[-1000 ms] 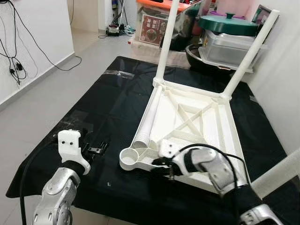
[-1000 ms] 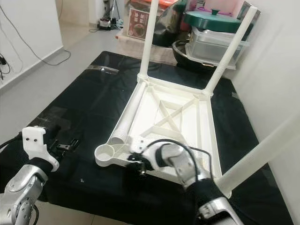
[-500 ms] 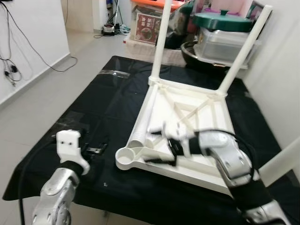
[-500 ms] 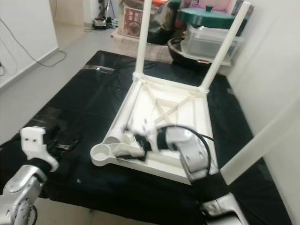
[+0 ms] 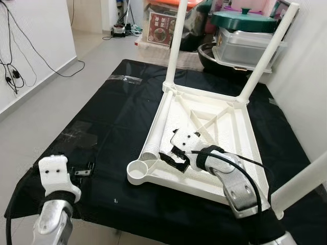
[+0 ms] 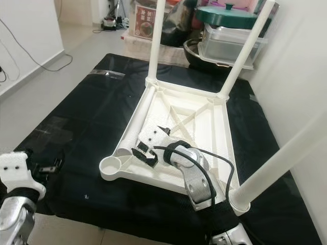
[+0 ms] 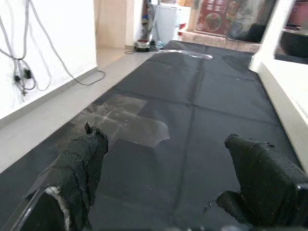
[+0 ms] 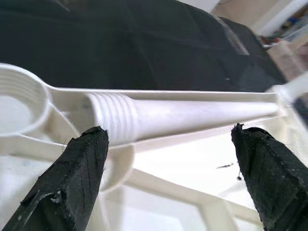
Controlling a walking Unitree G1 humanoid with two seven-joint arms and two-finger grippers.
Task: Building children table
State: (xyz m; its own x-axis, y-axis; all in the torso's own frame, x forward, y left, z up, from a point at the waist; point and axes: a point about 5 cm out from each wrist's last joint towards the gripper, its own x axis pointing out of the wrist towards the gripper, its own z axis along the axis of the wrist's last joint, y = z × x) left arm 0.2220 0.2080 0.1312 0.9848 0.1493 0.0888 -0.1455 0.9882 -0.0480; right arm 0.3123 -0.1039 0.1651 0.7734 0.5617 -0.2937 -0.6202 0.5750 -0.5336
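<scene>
Your children's table (image 5: 204, 135) lies upside down on the black-covered worktop (image 5: 117, 117), underside ribs up. You have three legs screwed in: two upright at the far corners (image 5: 175, 43) (image 5: 265, 51), one at the near right corner (image 5: 301, 186). The loose fourth leg (image 5: 159, 127) lies along the table's left rail, threaded end near the empty corner socket (image 5: 139, 172). Right gripper (image 5: 173, 158): over the table's near left part, just beside that leg's threaded end, fingers (image 8: 72, 183) spread wide, holding nothing. Left gripper (image 7: 168, 183): low over the worktop's near left corner, well apart from the table, fingers (image 7: 77, 168) parted, empty. Storage boxes and a green lid (image 5: 248, 23) sit beyond the worktop
</scene>
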